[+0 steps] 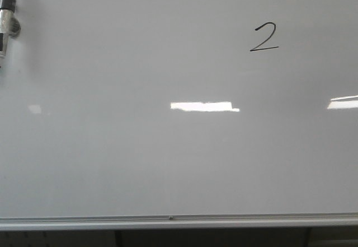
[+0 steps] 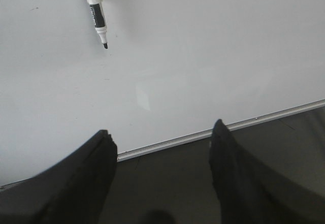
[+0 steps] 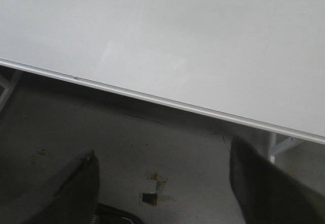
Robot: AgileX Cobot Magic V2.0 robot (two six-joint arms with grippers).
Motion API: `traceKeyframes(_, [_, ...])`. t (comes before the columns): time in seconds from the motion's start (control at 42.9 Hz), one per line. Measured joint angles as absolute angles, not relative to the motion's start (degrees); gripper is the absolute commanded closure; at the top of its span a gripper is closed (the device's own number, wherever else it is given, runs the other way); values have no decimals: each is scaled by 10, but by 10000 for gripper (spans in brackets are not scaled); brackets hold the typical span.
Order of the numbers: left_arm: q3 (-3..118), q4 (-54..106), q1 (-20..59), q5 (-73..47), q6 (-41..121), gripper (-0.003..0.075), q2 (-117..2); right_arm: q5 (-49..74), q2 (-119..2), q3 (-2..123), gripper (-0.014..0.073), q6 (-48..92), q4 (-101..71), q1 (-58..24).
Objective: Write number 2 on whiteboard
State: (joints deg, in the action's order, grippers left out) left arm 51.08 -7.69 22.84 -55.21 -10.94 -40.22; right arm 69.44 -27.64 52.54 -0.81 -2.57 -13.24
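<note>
Front view: the whiteboard fills nearly the whole field; its silver edge rail runs along the lower border, with a dark gap beneath it. The number 2 is drawn in thin black line in the upper right part of the board, well apart from the rail and from every visible margin. A marker stands against the board at the upper left corner of the field, partly cut by the picture's edge, far from the digit. Two bright rectangular reflections lie across the middle of the board; the surface between marker and digit is otherwise bare.

Left wrist view: the left gripper has its two dark fingers spread wide, holding nothing. The fingertips sit near the rail, with the board beyond it. The marker shows uncapped, tip pointing toward the rail, well apart from the fingers.

Right wrist view: the right gripper is likewise spread wide and empty, fingers over a dark floor. The rail crosses diagonally; the board beyond it is unmarked here.
</note>
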Motion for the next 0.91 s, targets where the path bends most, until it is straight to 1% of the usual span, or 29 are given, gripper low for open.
traceKeyframes(0.047, [511, -77, 228, -553, -109, 403, -402, 693, -276, 525, 192, -8, -26, -132])
traceKeyframes(0.07, [511, -77, 228, -553, -109, 417, -402, 693, -276, 525, 214, -8, -26, -132])
traceKeyframes(0.116, [511, -77, 228, -553, -109, 476, -402, 693, -276, 525, 300, -8, -26, -132])
traceKeyframes(0.14, [511, -77, 228, -553, -109, 498, -402, 693, -276, 525, 321, -8, -26, -132])
traceKeyframes(0.186, [511, -77, 228, -553, -109, 552, -402, 693, -276, 525, 398, -8, -26, -132])
traceKeyframes(0.21, [511, -77, 228, -553, -109, 566, -402, 693, -276, 525, 415, -8, -26, -132])
traceKeyframes(0.256, [511, -77, 228, -553, -109, 622, -402, 693, -276, 525, 475, -8, -26, -132])
traceKeyframes(0.396, [511, -77, 228, -554, -109, 734, -402, 693, -276, 525, 583, -8, -26, -132])
traceKeyframes(0.559, [511, -77, 228, -554, -109, 741, -402, 693, -276, 525, 666, -8, -26, -132])
traceKeyframes(0.909, [511, -77, 228, -555, -109, 741, -402, 696, -276, 525, 662, -9, -26, -132])
